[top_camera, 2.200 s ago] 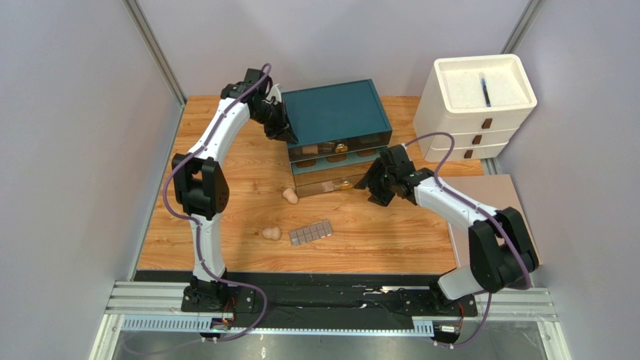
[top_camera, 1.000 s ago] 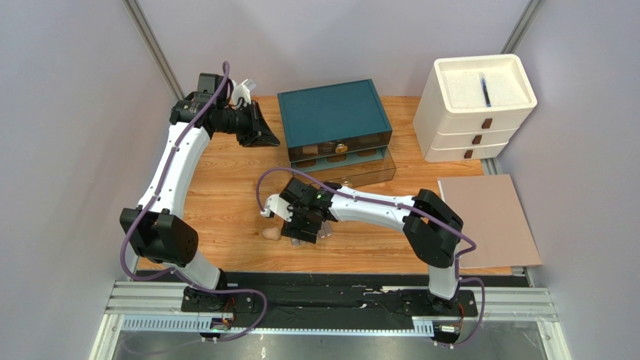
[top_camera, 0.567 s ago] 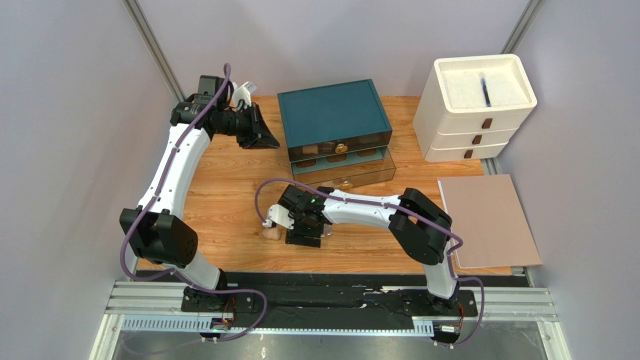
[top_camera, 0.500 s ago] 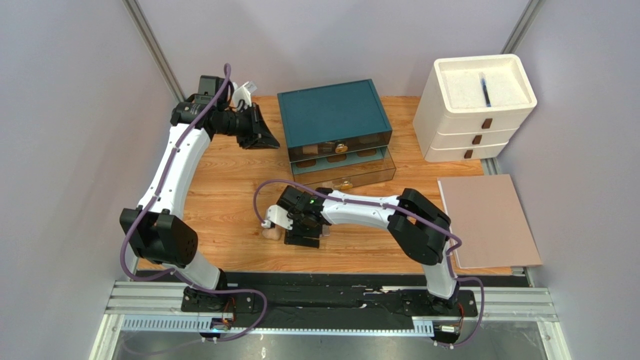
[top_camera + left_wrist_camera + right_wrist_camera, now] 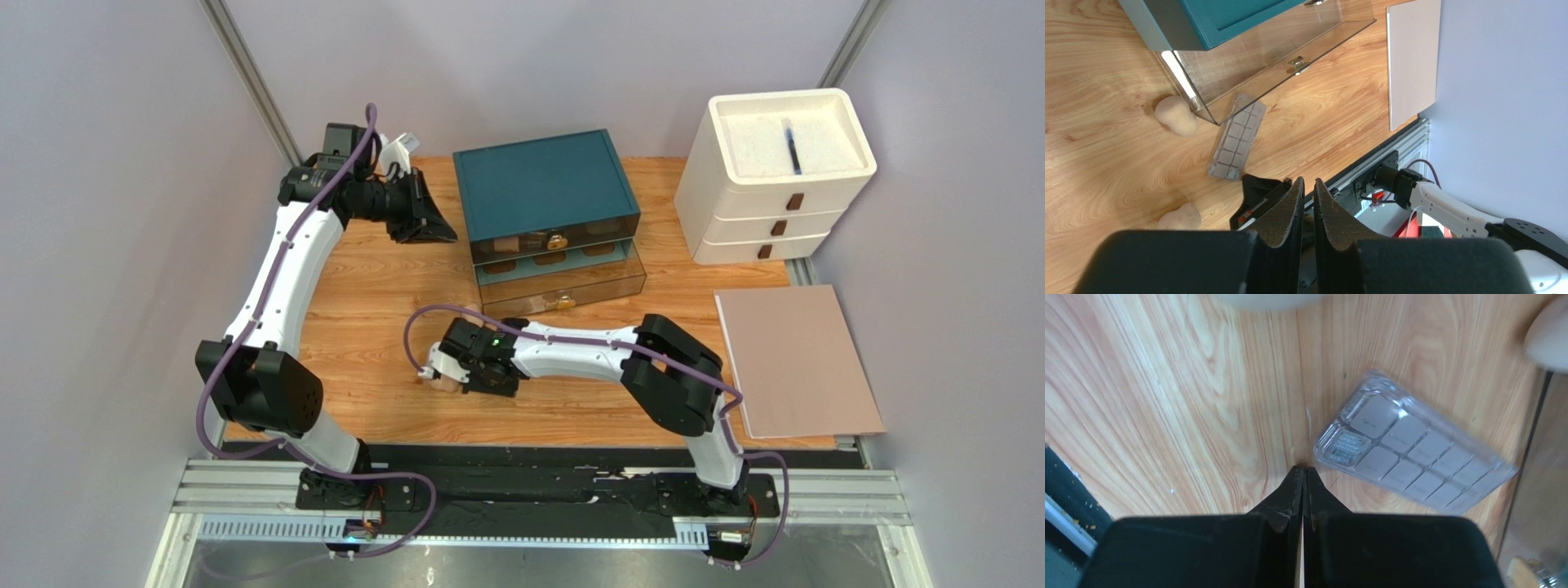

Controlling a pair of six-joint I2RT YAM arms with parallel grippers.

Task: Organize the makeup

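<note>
The grey-brown gridded palette [image 5: 1413,459] lies flat on the wood in its clear case. My right gripper [image 5: 1303,470] is shut, its tips on the table at the palette's near-left corner with nothing between them. In the top view that gripper [image 5: 458,371] covers the palette. One beige sponge [image 5: 1181,217] lies beside it, and another sponge [image 5: 1176,115] rests by the corner of the clear drawer [image 5: 1278,49]. My left gripper [image 5: 429,224] hovers left of the teal box, pads a thin slit apart and empty. The tubes cannot be made out.
The teal drawer box [image 5: 546,184] stands at the back middle with its lower clear drawer [image 5: 564,288] pulled out. A white drawer unit [image 5: 773,172] sits at the back right. A beige board [image 5: 797,361] lies along the right edge.
My right gripper slid left off the palette, came down to the table at its corner, and went from open to shut. The left arm has held still for the last second.
</note>
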